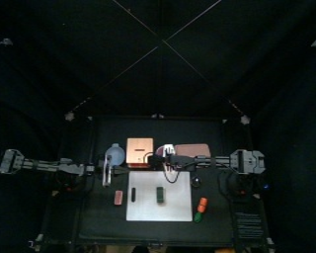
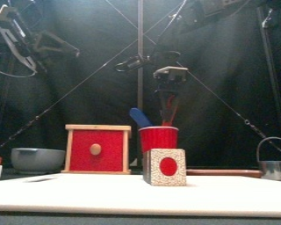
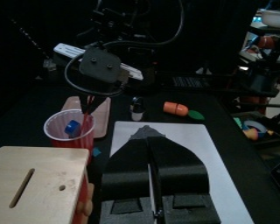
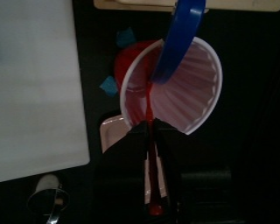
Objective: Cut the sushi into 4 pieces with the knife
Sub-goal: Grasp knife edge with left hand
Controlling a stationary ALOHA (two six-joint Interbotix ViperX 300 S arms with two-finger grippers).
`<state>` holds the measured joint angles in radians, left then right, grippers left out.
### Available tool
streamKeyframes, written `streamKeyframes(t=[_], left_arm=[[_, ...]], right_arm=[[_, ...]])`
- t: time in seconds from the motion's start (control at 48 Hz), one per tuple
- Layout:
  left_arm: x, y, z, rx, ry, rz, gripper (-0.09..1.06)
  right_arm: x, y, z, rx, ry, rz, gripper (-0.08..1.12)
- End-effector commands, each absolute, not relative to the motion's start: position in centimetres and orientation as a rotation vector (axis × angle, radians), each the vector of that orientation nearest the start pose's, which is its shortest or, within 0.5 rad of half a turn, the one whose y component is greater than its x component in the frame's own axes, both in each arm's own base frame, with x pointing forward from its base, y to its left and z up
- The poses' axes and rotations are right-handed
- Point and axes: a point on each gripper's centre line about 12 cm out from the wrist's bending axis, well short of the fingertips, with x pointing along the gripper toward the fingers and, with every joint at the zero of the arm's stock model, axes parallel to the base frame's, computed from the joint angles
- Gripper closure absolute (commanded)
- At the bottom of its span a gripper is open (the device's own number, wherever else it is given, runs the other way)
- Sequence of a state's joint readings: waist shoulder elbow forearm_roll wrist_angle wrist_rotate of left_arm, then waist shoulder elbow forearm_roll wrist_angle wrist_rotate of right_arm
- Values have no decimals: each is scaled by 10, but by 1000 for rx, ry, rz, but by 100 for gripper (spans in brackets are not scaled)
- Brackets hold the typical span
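The toy sushi roll [image 1: 161,195] lies on the white cutting board [image 1: 147,180]; from the front its speckled end with a red centre [image 2: 167,167] faces me. Behind the board stands the red cup [image 2: 158,138] with the blue knife [image 2: 140,117] leaning in it. My right gripper [image 2: 170,88] hangs over the cup, shut on the red knife [image 4: 154,166], whose lower end is still inside the cup [image 4: 166,83]. The left gripper [image 3: 154,179] hovers shut and empty at the board's left edge.
A wooden box [image 2: 97,149] with a red drawer front stands left of the cup, and the blue-grey bowl [image 2: 38,158] further left. The pink tray [image 1: 192,150] lies behind right. A small metal pail [image 2: 276,163] and an orange and green toy [image 1: 201,206] sit to the right.
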<state>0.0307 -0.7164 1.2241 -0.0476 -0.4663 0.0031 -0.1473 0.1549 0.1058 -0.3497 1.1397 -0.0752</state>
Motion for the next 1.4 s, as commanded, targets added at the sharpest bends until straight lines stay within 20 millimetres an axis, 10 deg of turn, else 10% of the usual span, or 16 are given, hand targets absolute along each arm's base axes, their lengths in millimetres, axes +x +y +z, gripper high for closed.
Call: streamKeyframes(t=[0.021, 0.75, 1.146, 1.396], left_arm=[[230, 10, 248, -41, 21, 57, 100], [230, 20, 250, -36, 9, 99, 100], [231, 20, 274, -27, -127, 97, 96], [243, 20, 279, -57, -85, 97, 48]], right_arm=[[409, -101, 250, -294, 1362, -249, 71], [323, -68, 408, -121, 757, -235, 72], [273, -42, 353, 73, 207, -156, 72], [278, -28, 301, 126, 238, -113, 72]])
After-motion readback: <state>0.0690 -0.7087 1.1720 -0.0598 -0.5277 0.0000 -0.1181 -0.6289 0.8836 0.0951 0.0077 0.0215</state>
